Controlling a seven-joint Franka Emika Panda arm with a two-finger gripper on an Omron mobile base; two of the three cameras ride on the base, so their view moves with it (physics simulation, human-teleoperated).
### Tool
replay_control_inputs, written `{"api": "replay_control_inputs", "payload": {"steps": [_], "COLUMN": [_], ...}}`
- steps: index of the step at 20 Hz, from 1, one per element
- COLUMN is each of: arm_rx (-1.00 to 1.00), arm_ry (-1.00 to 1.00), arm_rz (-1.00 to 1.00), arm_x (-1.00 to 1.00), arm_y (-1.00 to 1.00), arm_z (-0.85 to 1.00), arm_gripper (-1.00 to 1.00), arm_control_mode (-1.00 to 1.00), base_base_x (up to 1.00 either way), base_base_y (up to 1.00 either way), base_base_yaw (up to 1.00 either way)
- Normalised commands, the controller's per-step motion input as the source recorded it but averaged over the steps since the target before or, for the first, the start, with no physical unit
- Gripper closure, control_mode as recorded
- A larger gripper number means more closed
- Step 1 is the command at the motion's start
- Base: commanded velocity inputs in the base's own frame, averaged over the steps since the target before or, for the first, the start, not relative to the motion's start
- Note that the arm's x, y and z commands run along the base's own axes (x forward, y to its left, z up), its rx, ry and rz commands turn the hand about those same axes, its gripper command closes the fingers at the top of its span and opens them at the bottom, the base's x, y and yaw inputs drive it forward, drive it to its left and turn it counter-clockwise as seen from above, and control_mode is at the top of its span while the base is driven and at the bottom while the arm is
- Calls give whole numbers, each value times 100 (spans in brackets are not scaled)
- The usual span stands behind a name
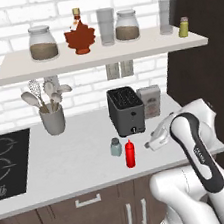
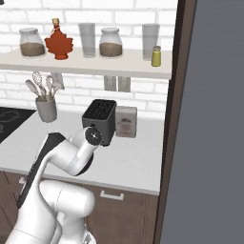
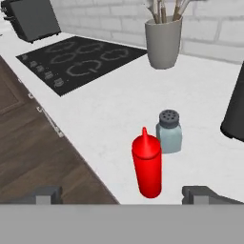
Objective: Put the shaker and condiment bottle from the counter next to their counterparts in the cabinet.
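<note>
Red bottle [image 1: 130, 154] upright on the bench [image 1: 65, 161], just in front of the toaster [image 1: 126, 111], near the front edge. Shaker [image 1: 116, 147] upright just left of the bottle, close but apart. Hand view: bottle [image 3: 147, 165] sits between the two finger tips, shaker [image 3: 168, 132] just behind it. Jaws wide, holding nothing. On the shelf [image 1: 101, 58] above the toaster: syrup bottle [image 1: 79, 35] between jars, yellow-green shaker [image 1: 183, 27] at the right end.
</note>
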Motion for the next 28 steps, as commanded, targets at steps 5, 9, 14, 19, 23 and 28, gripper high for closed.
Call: {"api": "replay_control_inputs", "payload": {"steps": [5,9,14,19,23,28], "arm_rx": [0,0,0,0,-7,-10], "arm_ry": [-21,-23,-14,-1,0,0], "arm_rz": [0,0,0,0,-2,-2], "arm_x": [0,3,-12,0,10,24], "arm_y": [0,0,0,1,40,45], "arm_z": [-38,-49,-42,0,-21,-39], "arm_gripper": [-100,-100,-100,-100,-100,-100], "arm_control_mode": [-100,-100,-100,-100,-100,-100], "base_base_x": [0,0,0,0,0,0], "base_base_y": [0,0,0,0,0,0], "base_base_yaw": [0,0,0,0,0,0]}}
